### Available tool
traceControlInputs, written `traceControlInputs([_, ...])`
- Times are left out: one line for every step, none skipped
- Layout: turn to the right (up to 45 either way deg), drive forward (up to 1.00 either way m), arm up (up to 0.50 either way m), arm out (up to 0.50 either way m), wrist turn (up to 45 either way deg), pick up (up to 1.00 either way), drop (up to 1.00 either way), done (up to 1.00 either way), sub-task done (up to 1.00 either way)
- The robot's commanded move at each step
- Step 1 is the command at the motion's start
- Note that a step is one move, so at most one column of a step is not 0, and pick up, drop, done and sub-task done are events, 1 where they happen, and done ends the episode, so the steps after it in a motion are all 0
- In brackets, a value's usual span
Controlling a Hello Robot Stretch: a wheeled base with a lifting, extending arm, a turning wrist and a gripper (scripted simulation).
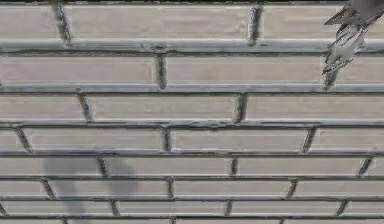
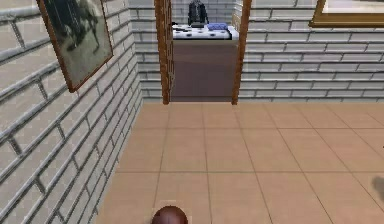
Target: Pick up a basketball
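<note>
A rounded, dark orange-brown thing [image 2: 170,215] pokes up from the bottom edge of the arm side view, just left of the middle. It rests on the tan tiled floor [image 2: 250,160], close to the brick wall on that view's left. Its lower part is cut off by the edge, so only a dome shows; it looks like the top of a ball.
A pale brick wall [image 1: 180,110] stands close ahead, with grey spiky leaves [image 1: 350,35] at its top right. In the arm side view a framed picture [image 2: 78,38] hangs on the left wall. A wood-framed doorway [image 2: 202,50] opens far out onto a bed with a white, dark-spotted cover.
</note>
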Motion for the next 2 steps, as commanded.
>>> traceControlInputs([0.0,0.0,0.1,0.0,0.0,0.0,0.0,0.0,0.0])
traceControlInputs([0.0,0.0,0.0,0.0,0.0,0.0,0.0,1.0,0.0])
